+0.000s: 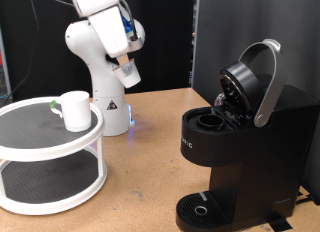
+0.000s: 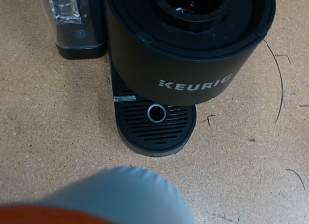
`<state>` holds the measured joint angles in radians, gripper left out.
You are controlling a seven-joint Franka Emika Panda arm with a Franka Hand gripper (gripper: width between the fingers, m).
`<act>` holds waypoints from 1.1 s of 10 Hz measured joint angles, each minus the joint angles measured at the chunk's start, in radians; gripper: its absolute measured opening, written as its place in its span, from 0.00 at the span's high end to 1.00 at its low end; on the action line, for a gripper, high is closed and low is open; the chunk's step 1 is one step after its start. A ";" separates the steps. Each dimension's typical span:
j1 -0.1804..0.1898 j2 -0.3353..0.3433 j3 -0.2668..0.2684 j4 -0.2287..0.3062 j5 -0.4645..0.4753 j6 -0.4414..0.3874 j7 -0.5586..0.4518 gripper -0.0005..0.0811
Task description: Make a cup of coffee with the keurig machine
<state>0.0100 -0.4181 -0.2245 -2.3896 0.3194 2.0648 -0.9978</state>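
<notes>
The keurig machine stands at the exterior view's right with its silver-grey lid handle raised and the brew chamber open and dark inside. Its round drip base is bare. The cup, a white mug, stands on the top tier of a white round stand at the exterior view's left. My gripper hangs in the air between the mug and the machine, above the table, touching neither. The wrist view looks down on the machine and its drip tray. A blurred pale shape fills its near edge.
The wooden table runs between the stand and the machine. The arm's white base stands behind the stand. The machine's clear water tank sits beside its body. A dark curtain hangs behind.
</notes>
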 joint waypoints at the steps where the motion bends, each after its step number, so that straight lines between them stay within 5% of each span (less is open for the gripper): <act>1: 0.004 0.000 -0.005 -0.001 0.016 0.000 -0.045 0.47; 4: 0.029 0.017 0.008 0.046 0.029 -0.050 -0.106 0.47; 11: 0.052 0.182 0.086 0.198 0.033 -0.042 -0.072 0.47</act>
<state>0.0621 -0.2358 -0.1387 -2.1916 0.3524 2.0232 -1.0698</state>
